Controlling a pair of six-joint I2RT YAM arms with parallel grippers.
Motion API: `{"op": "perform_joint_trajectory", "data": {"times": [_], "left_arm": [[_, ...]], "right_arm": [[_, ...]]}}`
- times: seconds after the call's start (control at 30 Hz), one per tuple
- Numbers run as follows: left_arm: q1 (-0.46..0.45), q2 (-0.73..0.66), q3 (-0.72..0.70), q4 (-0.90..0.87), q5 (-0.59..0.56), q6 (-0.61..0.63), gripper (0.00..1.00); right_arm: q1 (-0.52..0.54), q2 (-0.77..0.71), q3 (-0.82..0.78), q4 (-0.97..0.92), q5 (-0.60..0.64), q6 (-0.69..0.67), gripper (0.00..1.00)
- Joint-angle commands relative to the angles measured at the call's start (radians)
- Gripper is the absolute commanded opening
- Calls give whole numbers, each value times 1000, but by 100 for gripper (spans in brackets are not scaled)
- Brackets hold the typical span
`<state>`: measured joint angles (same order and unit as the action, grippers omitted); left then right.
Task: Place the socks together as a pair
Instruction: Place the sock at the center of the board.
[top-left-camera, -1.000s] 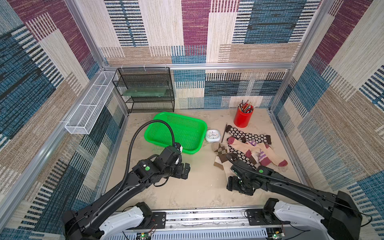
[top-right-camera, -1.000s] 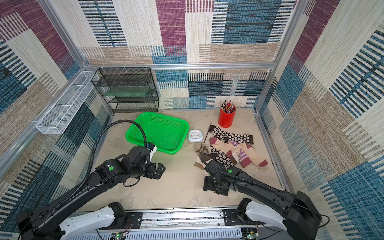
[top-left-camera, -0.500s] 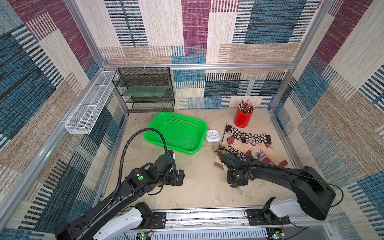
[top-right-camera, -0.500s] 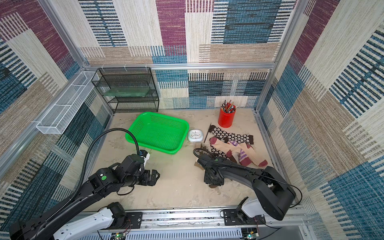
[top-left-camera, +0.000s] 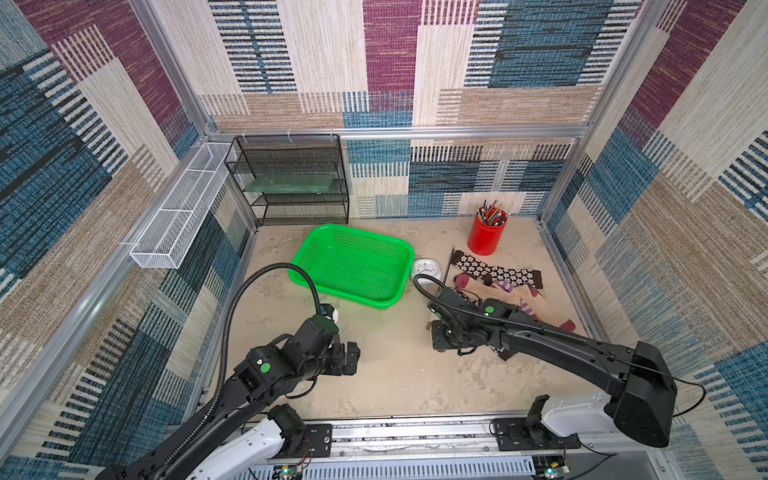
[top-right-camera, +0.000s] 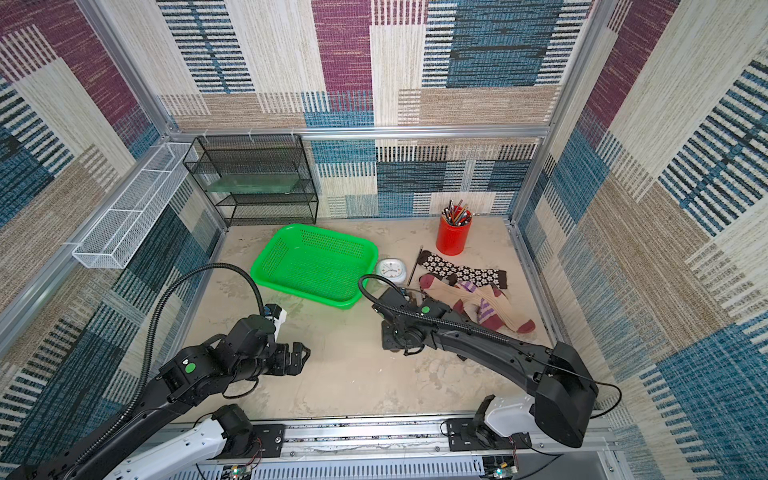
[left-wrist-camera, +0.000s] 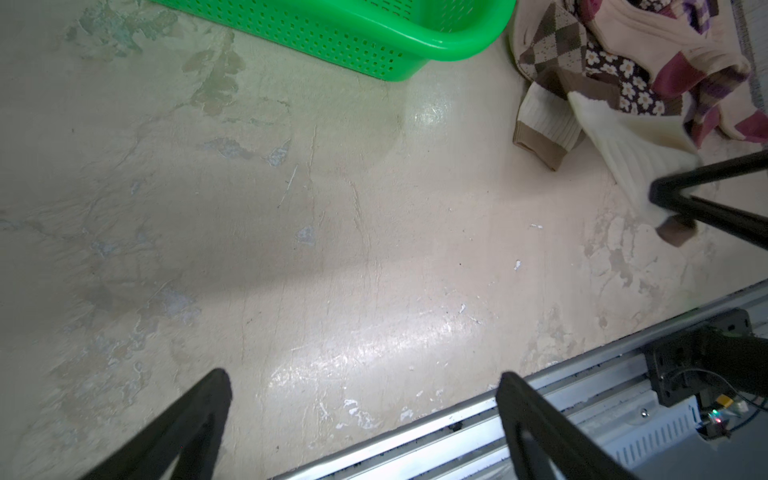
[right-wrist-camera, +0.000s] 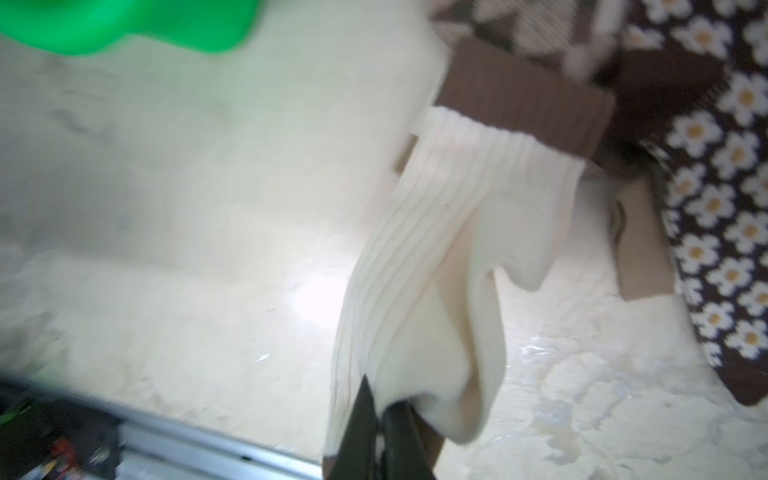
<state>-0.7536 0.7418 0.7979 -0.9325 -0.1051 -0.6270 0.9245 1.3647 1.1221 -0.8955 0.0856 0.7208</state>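
Cream ribbed fabric is filling our right wrist view. We are clamping the cream sock in our right claw, jaws pressed together on it close to what we are taking for its brown toe end.

From that claw the sock is stretching away toward the pile by the desk's right edge. Its long axis is running from the claw toward the back of the desk. Its far brown block is lying against the argyle sock and the flower sock, so we judge that any pull will have to run along this axis, away from the pile, or the neighbours may be dragged too. We are not managing to tell which piece in the pile is its mate.

Our right arm is much the nearer. It is reaching low from the front right corner, with the wrist bending down and the claw pointing at the desk.

Our left claw is gaping wide and gripping nothing. It is hovering over bare desk toward the front left, well apart from every sock, with the basket lying beyond it toward the back edge. That arm is folding at the elbow, its forearm running roughly level and its claw facing the pile.
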Motion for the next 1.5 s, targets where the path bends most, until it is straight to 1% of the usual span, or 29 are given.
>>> {"op": "perform_joint_trajectory", "data": {"times": [0.0, 0.23, 0.33, 0.43, 0.53, 0.6, 0.7, 0.8, 0.87, 0.97, 1.07, 1.13, 1.2, 1.3, 1.4, 1.47], "left_arm": [[8, -16, 21, -23, -13, -32, 99], [40, -31, 114, -82, -52, -59, 98], [64, -32, 178, -138, -108, -71, 98], [104, -30, 258, -221, -181, -93, 98], [128, -34, 345, -307, -265, -111, 97], [131, -40, 385, -341, -305, -114, 96], [132, -35, 410, -343, -295, -94, 95], [131, -4, 398, -312, -215, -78, 92], [132, 18, 374, -278, -153, -70, 90], [127, 35, 311, -205, -78, -69, 89], [110, 46, 249, -119, -18, -65, 88], [81, 63, 218, -72, -1, -52, 87], [42, 84, 196, -29, 4, -34, 87], [-21, 119, 168, 24, 10, -18, 87], [-91, 156, 130, 84, 8, -19, 86], [-130, 185, 106, 121, 10, -26, 84]], "right_arm": [[54, 10, 131, -122, -42, -77, 0], [169, 71, 391, -147, -157, -185, 0], [189, 138, 515, -145, -197, -227, 0], [188, 214, 620, -129, -266, -255, 0], [188, 252, 651, -96, -328, -263, 0], [178, 248, 606, -86, -330, -258, 0], [90, 207, 409, -31, -394, -202, 0], [-5, 125, 176, 108, -516, -139, 0], [-56, 88, 71, 128, -520, -126, 0], [-145, 63, -50, 103, -525, -127, 0], [-232, 44, -174, 145, -565, -104, 4], [-282, 46, -233, 182, -603, -96, 8], [-326, 64, -265, 187, -615, -92, 10], [-385, 79, -300, 191, -619, -94, 16], [-449, 71, -310, 193, -616, -92, 18], [-493, 59, -313, 196, -613, -85, 19]]}}
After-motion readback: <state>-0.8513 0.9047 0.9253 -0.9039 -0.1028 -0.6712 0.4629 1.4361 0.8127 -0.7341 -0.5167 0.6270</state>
